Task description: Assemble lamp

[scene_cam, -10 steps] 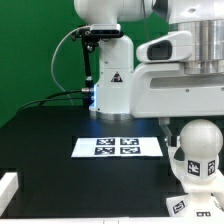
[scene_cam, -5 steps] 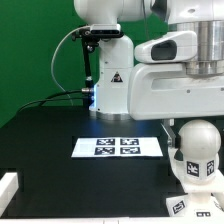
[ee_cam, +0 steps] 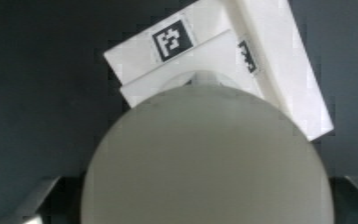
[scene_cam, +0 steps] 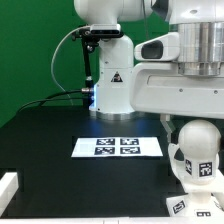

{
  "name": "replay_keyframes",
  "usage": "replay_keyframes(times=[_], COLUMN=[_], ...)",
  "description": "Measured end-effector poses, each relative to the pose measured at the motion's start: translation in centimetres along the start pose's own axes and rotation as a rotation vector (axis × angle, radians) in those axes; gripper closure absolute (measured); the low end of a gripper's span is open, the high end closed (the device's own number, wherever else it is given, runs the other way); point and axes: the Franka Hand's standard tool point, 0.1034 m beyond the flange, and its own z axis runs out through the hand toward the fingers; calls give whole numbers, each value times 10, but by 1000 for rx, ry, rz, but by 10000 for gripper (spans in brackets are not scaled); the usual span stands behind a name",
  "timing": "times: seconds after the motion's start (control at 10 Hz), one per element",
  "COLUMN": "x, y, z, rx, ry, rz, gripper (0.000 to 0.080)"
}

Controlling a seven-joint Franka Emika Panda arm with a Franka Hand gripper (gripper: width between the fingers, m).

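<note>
The white round-headed bulb (ee_cam: 202, 150) fills the wrist view, with my gripper (ee_cam: 197, 202) shut on it; dark fingers (ee_cam: 44, 203) show at both of its sides. Beyond the bulb lies the white square block base (ee_cam: 211, 45) with black-and-white tags. In the exterior view the bulb (scene_cam: 197, 140) is at the lower right under the large white arm, directly above the tagged base (scene_cam: 204, 170); I cannot tell whether they touch. The cone shade is out of view.
The marker board (scene_cam: 118, 146) lies flat on the black table left of the bulb. A small white block (scene_cam: 8, 187) sits at the exterior view's lower left edge. The arm's pedestal (scene_cam: 110, 85) stands behind, before a green backdrop.
The arm and the bulb have stayed at about the same place in the exterior view. The marker board has not moved.
</note>
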Motion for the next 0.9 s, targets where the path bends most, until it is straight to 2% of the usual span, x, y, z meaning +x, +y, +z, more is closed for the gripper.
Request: replay_keyframes(times=[0.3, 0.4, 0.7, 0.9], x=[-2, -2, -2, -3], y=[1, 2, 4, 3], z=[1, 2, 2, 2], rx=[9, 36, 58, 57], ry=[-13, -12, -51, -51], rz=[512, 651, 808, 814], gripper=[225, 225, 225, 212])
